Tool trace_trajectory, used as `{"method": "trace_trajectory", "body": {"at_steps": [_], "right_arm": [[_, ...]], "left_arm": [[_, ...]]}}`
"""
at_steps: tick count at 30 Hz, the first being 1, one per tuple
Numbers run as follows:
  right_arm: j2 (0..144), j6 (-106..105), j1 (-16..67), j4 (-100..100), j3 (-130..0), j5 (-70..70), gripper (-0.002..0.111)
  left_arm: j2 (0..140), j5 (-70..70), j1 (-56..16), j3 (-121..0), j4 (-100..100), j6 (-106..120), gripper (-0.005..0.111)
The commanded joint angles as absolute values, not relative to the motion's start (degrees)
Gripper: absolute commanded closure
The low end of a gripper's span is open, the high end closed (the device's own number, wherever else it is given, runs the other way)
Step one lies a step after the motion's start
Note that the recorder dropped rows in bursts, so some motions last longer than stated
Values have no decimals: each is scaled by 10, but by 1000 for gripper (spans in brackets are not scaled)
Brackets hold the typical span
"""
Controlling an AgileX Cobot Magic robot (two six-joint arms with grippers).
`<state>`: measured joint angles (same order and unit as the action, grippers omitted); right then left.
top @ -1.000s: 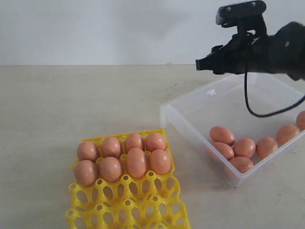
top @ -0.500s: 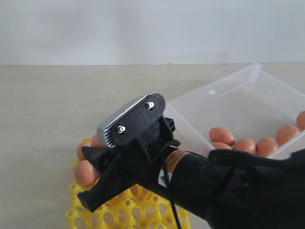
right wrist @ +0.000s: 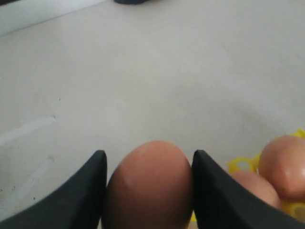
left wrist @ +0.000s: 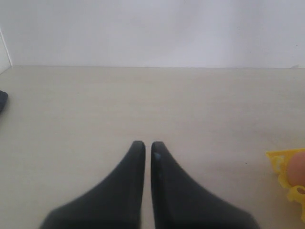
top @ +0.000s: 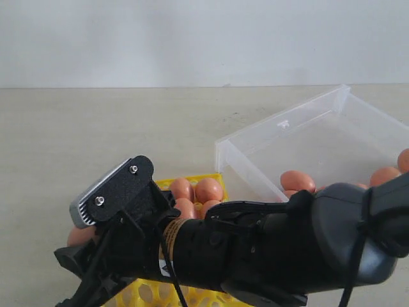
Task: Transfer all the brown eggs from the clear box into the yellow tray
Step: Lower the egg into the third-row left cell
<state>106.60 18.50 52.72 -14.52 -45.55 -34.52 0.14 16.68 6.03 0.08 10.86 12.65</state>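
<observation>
My right gripper (right wrist: 148, 153) is shut on a brown egg (right wrist: 150, 186), with one black finger against each side of it. In the exterior view the right arm (top: 255, 249) reaches across low over the yellow tray (top: 165, 184) and hides most of it; its fingers (top: 80, 281) are at the tray's near left. Brown eggs (top: 208, 190) show in the tray's far row, and more brown eggs (top: 297, 180) lie in the clear box (top: 281, 125). My left gripper (left wrist: 144, 144) is shut and empty over bare table, with a tray corner (left wrist: 276, 160) beside it.
The light wooden tabletop (top: 96, 141) runs back to a white wall. The clear box's low front wall (top: 246, 169) stands just right of the tray. A dark object (left wrist: 2, 100) shows at the edge of the left wrist view.
The right arm has swung from above the clear box down and leftward over the yellow tray, and over the last half second sank lower and farther left. The tray's eggs are now mostly hidden.
</observation>
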Motion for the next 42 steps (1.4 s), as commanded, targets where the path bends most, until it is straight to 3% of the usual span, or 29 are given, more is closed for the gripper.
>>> {"method": "trace_trajectory", "body": {"at_steps": [1, 34, 42], "right_arm": [[1078, 191, 527, -170, -458, -321, 108], [1119, -61, 527, -96, -458, -344, 107], [1119, -70, 527, -96, -458, -344, 68]], "left_arm": [[0, 163, 62, 0, 111, 131, 103], [0, 163, 62, 0, 111, 131, 103], [0, 163, 62, 0, 111, 131, 103]]}}
